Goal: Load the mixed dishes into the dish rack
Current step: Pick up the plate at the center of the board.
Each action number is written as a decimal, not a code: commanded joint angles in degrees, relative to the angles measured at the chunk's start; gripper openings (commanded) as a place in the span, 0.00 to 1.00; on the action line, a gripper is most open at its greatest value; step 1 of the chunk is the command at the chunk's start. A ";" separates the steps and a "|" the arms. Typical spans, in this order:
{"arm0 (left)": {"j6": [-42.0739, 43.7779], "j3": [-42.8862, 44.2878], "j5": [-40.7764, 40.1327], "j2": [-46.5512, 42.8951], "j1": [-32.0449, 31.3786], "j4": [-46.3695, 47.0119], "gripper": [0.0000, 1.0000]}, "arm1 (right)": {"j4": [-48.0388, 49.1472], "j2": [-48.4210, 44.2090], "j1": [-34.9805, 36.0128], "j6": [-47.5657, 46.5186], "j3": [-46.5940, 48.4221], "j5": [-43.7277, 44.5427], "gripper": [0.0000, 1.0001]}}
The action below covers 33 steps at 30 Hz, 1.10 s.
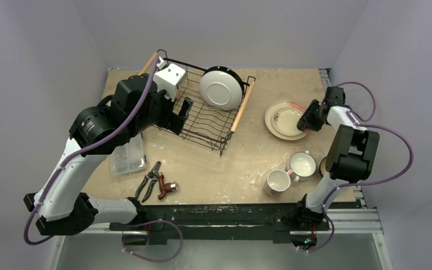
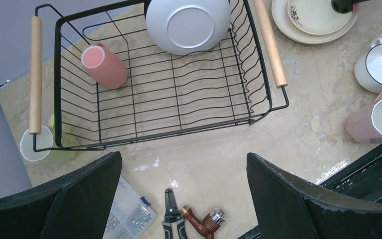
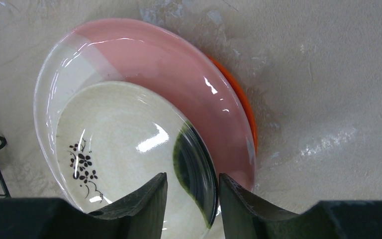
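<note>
L gripper (image 2: 184, 155) wide open, nothing btwn fingers, hangs over near edge of rack (image 2: 169, 107). Rack on far-L part of table (image 1: 247, 163), long axis L-R btwn 2 wooden handles (image 2: 36, 74), skewed so R end sits nearer the arms. Inside:
- white bowl (image 2: 188, 24) on edge vs far wall, foot ring facing near side
- pink cup (image 2: 104, 65) tipped over in L part, long axis slanted, 1 round end twd wrist cam; cannot tell if mouth or base

Green mug (image 2: 62, 144) outside rack by near end of L handle, upright, white-lined mouth facing up.

R gripper (image 3: 193, 181) narrow, 1 finger each side of rim of cream plate (image 3: 124, 144). Cannot tell if pads pinch it. Cream plate flat, face up, atop pink-white plate (image 3: 179, 64), w/ orange-red rim (image 3: 243, 107) of a 3rd plate showing beneath. Stack sits near rack's R handle. Marks on cream plate: black flower sprig (image 3: 82, 167) and dark brush stroke (image 3: 191, 164) running in btwn the fingers.

Near-R: white mug (image 1: 302, 165) and pink mug (image 1: 278, 181), both upright, mouths up, just beside each other. Near-L: clear box (image 1: 128, 157), then pliers (image 1: 149, 181) and red-handled tool (image 1: 167, 188) side by side.
</note>
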 commanded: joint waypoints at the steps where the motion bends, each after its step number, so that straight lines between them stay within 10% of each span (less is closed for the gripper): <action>1: 2.06 2.30 -1.08 0.48 0.57 0.63 0.95 | 3.50 0.88 -0.27 -0.52 -0.54 -1.91 0.41; 10: 1.83 2.30 -1.67 0.95 0.96 -0.07 0.95 | 4.66 2.56 -0.47 -1.00 -1.32 -3.37 0.32; 18: 1.65 2.83 -1.40 1.45 1.08 -0.47 0.95 | 5.71 0.16 -1.69 -1.23 -2.59 -4.99 0.00; 33: 0.44 3.09 -1.94 1.47 1.13 -0.81 0.95 | -0.16 -5.92 -3.28 3.62 10.29 -10.33 0.00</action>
